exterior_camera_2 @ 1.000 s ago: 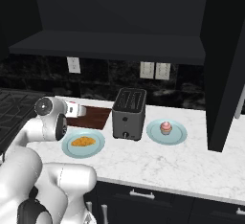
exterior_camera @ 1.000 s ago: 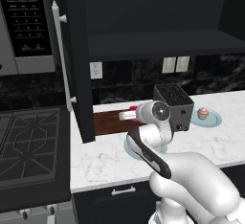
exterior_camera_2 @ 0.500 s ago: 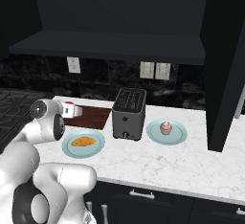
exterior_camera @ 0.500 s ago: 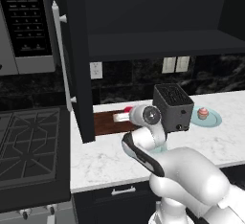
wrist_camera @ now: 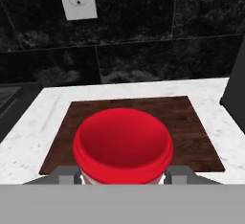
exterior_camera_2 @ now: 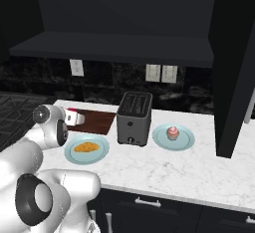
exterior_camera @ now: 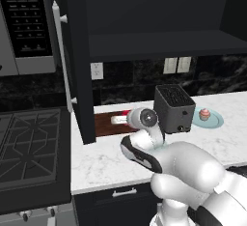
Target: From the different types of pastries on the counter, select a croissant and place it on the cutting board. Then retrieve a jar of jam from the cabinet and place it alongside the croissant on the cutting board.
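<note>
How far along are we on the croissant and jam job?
Done: nothing lies on the cutting board yet. In hand: the jar of jam, jaws closed on it, over the board. Left: set it down, then move the croissant, which lies on its blue plate, onto the board.

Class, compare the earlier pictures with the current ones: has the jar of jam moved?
Yes, slightly. In the left base view the jar of jam, held in the gripper, has shifted left along the cutting board, away from the toaster.
</note>
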Controlling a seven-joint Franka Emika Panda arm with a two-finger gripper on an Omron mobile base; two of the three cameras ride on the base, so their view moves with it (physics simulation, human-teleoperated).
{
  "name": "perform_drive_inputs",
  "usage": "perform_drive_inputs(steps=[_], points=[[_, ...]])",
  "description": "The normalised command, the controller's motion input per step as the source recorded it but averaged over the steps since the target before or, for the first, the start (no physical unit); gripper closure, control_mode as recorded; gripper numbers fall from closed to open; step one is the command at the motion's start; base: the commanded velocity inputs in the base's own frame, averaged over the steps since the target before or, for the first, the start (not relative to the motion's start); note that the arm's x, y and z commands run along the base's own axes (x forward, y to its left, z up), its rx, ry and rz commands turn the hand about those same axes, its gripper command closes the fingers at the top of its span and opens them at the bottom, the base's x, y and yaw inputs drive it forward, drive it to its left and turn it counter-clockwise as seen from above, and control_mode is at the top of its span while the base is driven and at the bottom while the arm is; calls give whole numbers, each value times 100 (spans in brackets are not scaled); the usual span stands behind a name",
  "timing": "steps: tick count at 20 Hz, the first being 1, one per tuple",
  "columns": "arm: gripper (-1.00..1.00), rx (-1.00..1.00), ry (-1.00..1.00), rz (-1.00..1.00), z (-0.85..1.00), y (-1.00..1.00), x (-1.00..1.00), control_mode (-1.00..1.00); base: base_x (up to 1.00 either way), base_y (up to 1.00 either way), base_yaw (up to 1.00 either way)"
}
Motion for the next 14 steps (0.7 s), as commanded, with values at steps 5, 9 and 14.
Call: perform_drive_inputs(steps=[5,9,14], points=[[100,4,-4,0,-32,-10,5,-100,0,0,0],[100,-12,-33,0,-76,0,16,-100,0,0,0],[100,-7,-15,0,-93,0,0,-100,0,0,0]])
